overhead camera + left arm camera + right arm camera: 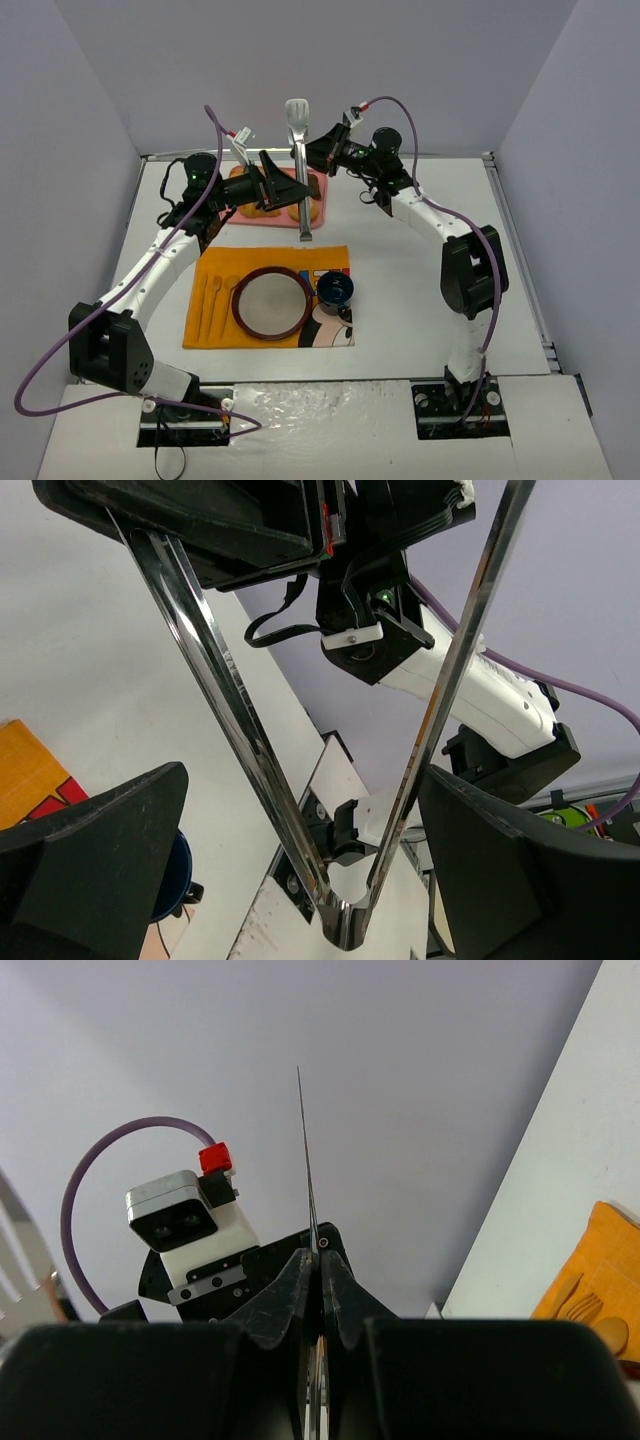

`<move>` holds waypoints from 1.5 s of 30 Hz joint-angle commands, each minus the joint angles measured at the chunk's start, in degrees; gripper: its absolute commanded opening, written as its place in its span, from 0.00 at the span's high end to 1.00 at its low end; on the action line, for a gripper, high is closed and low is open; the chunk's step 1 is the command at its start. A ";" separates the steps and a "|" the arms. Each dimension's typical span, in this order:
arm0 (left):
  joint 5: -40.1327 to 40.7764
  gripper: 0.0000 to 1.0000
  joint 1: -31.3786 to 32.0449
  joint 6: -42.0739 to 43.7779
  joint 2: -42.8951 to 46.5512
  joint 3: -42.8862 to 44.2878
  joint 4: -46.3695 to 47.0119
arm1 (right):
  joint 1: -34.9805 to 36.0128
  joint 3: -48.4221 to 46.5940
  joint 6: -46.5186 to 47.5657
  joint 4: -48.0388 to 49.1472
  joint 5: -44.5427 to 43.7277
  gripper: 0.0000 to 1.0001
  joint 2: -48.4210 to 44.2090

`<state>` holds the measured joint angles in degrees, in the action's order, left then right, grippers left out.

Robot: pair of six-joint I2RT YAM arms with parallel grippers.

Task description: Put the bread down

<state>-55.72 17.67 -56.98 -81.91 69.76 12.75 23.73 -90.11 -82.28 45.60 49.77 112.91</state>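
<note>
Metal tongs (299,170) stand over the pink tray (318,186), spatula tips far, hinge end near. My right gripper (317,153) is shut on them; in the right wrist view (320,1260) its fingers pinch the thin metal edge-on. My left gripper (283,188) is open, its jaws on either side of the tongs' two arms (250,750) without touching; it is open in the left wrist view too (305,780). Golden baked pieces (268,210) lie on the tray, partly hidden by the left gripper; I cannot tell which one is the bread.
An orange placemat (215,335) lies in front of the tray. On it are a brown-rimmed plate (240,318), a dark blue cup (335,288) and wooden cutlery (212,295). Grey walls enclose the table on three sides.
</note>
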 commanded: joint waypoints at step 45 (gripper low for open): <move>5.09 0.17 0.96 -5.17 6.76 -0.16 13.37 | 2.20 -10.02 -5.12 12.26 -6.61 1.00 4.33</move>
<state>-50.02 18.33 -62.28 -77.96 67.88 21.89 26.51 -96.76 -87.40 54.09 42.83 117.10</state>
